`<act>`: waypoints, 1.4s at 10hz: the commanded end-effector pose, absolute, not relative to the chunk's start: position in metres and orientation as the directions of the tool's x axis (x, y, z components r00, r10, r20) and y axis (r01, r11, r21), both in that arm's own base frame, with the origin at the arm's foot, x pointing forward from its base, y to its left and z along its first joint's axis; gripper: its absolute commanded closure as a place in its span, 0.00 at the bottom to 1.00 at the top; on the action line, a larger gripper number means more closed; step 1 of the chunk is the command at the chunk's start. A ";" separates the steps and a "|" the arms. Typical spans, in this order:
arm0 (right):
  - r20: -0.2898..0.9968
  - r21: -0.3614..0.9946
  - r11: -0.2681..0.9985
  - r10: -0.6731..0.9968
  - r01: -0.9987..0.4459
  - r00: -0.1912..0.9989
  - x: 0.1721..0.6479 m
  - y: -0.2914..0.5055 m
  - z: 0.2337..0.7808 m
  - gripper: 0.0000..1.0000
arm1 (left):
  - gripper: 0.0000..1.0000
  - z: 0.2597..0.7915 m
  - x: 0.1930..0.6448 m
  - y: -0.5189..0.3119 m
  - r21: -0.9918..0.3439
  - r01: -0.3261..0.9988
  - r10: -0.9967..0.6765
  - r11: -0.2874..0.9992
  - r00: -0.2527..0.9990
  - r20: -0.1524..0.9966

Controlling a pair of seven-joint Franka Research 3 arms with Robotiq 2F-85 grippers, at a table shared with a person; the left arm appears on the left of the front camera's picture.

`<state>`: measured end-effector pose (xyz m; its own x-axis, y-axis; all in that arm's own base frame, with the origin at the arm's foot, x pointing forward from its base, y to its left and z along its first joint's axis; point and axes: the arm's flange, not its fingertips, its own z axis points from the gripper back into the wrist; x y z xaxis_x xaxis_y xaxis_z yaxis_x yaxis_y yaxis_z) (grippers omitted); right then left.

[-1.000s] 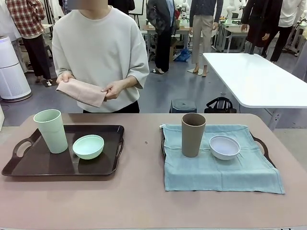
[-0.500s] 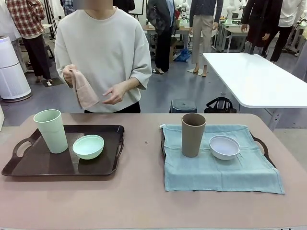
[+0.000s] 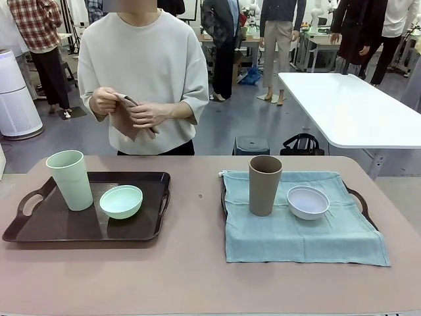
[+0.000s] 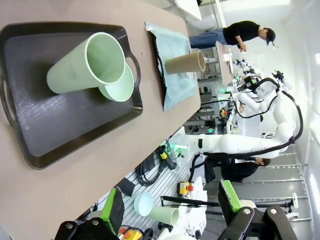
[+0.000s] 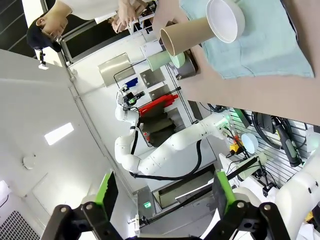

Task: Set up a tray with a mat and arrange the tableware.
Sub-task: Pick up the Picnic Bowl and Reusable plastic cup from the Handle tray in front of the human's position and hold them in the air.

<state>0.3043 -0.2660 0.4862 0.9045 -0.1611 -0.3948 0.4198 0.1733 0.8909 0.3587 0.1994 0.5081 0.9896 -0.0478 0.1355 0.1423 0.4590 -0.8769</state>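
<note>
Now we see left claw released, right claw released, person's hands gripping a pink mat beyond the dark tray.

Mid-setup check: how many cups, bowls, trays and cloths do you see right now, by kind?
Cups: 2: mint green cup, tan cup.
Bowls: 2: mint green bowl, white bowl.
Trays: 2: bare dark tray, covered tray under the blue mat.
Cloths: 2: blue mat, pink cloth held by the person.
Total: 8.

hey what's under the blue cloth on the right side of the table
A dark tray: only its right handle and left edge peek out past the blue cloth. The cloth covers the rest of the tray.
</note>
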 end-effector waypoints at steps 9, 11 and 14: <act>-0.380 0.694 0.605 -0.152 0.390 0.913 0.330 -0.039 0.563 0.00 | 0.00 0.562 0.354 0.152 -0.491 0.817 -0.592 0.301 0.564 0.575; -0.344 0.623 0.705 -0.144 0.340 0.928 0.327 0.030 0.564 0.00 | 0.00 0.565 0.356 0.145 -0.444 0.856 -0.577 0.265 0.509 0.638; -0.326 0.493 0.811 -0.163 0.315 0.931 0.330 0.131 0.535 0.00 | 0.00 0.562 0.365 0.141 -0.379 0.874 -0.557 0.303 0.485 0.674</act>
